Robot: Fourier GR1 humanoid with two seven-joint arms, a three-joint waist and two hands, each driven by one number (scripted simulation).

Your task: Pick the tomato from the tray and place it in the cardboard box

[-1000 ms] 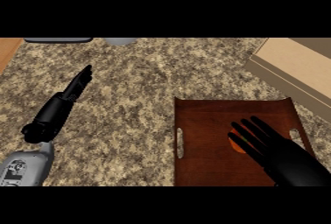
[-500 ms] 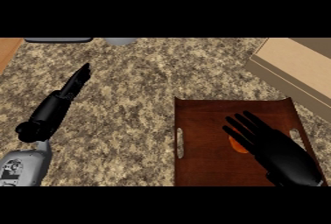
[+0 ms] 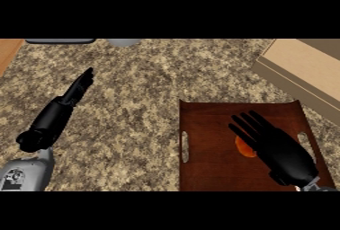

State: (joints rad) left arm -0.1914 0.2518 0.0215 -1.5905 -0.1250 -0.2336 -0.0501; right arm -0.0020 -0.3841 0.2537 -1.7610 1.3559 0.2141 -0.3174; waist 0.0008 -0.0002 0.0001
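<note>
A brown wooden tray [image 3: 212, 166] with slot handles lies on the counter at the lower right. On it sits the orange-red tomato [image 3: 243, 148], mostly hidden; only its left side shows. My right hand [image 3: 275, 146] hovers flat over the tomato, fingers straight and spread, pointing to the upper left. Whether it touches the tomato I cannot tell. The cardboard box [image 3: 302, 67] stands at the upper right, past the tray's far corner. My left hand [image 3: 63, 108] rests open over the counter at the left, fingers straight and pointing away.
The speckled granite counter [image 3: 146, 90] spreads between the two arms. A grey object [image 3: 60, 41] and a pale round one [image 3: 123, 42] sit at the far edge. A wooden strip [image 3: 8, 49] shows at the upper left corner.
My right hand has shifted a little left and toward the tray's far side, still covering most of the tomato. The left arm has stayed still.
</note>
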